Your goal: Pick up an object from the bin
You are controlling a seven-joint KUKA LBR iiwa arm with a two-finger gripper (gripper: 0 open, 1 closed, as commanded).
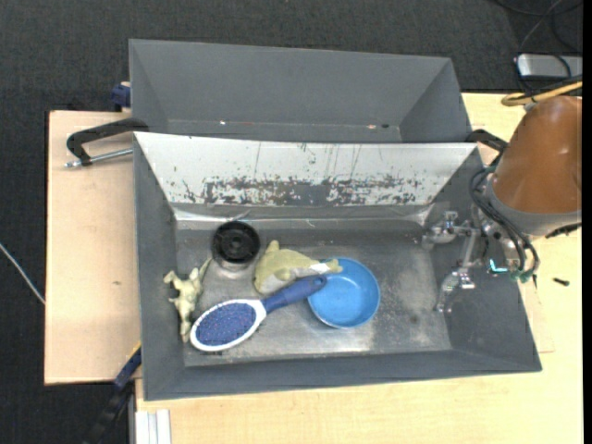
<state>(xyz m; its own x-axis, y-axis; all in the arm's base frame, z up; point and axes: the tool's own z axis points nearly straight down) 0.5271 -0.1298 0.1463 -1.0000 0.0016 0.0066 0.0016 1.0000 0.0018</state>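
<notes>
My gripper point(445, 266) hangs over the right side of the bin, above the bare floor near the right wall. Its two metal fingers stand apart, open, with nothing between them. The nearest loose thing is a round blue bowl point(350, 296), a short way to the gripper's left. A blue hairbrush with a white rim point(228, 323) lies left of the bowl, its blue handle reaching up to the bowl's edge. Behind that handle a pale yellow-green soft lump point(280, 265) rests.
A black round lid or jar point(236, 242) stands near the back left. A pale yellow toy figure point(186, 290) lies by the left wall. The arm with its orange cover comes in over the right rim.
</notes>
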